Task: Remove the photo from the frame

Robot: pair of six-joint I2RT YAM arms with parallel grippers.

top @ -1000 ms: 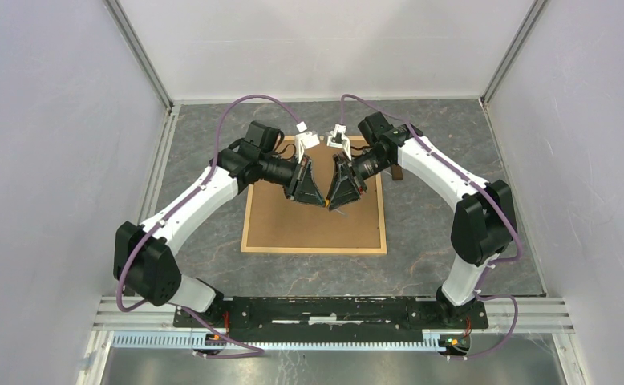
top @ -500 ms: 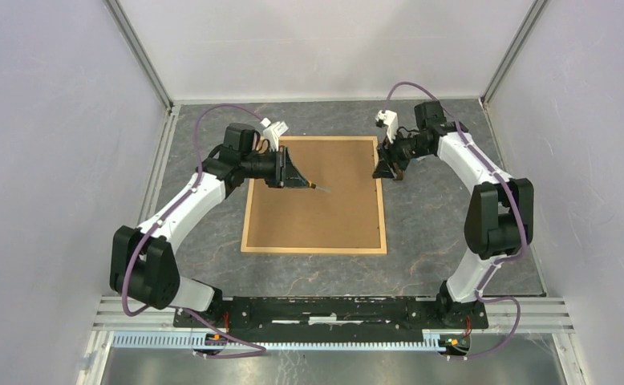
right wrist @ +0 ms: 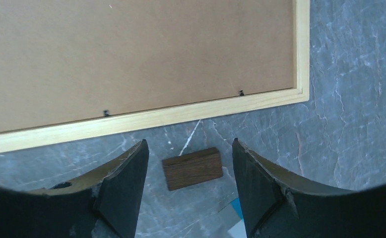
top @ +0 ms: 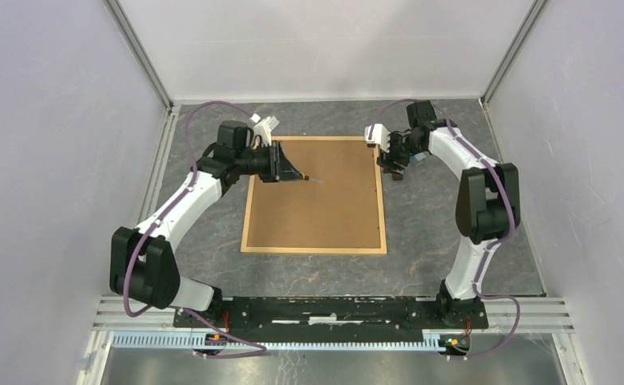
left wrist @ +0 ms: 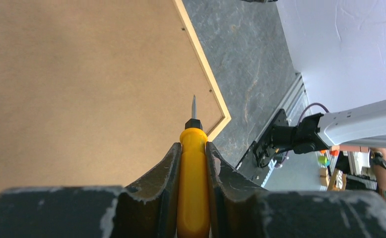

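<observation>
A large rectangular frame (top: 317, 210) lies flat on the grey marbled worktop (top: 429, 241), in the middle between the two arms. Only its back shows: a plain brown fibreboard panel, smooth and unmarked, edged all round by a narrow rim of pale wood. Three small black clips (right wrist: 106, 113) sit where the panel meets the rim on the frame's right-hand edge. The photo cannot be seen.

The left jaws hang over the far left part of the panel, clenched on the yellow handle of a screwdriver (left wrist: 193, 188). Its thin metal tip points out across the board; whether it touches the board cannot be told.

The right jaws are spread wide, with nothing between them, just off the frame's right edge near its far corner. Below them a small dark brown wooden block (right wrist: 192, 168) lies on the worktop, just beside the rim but not touching it.
</observation>
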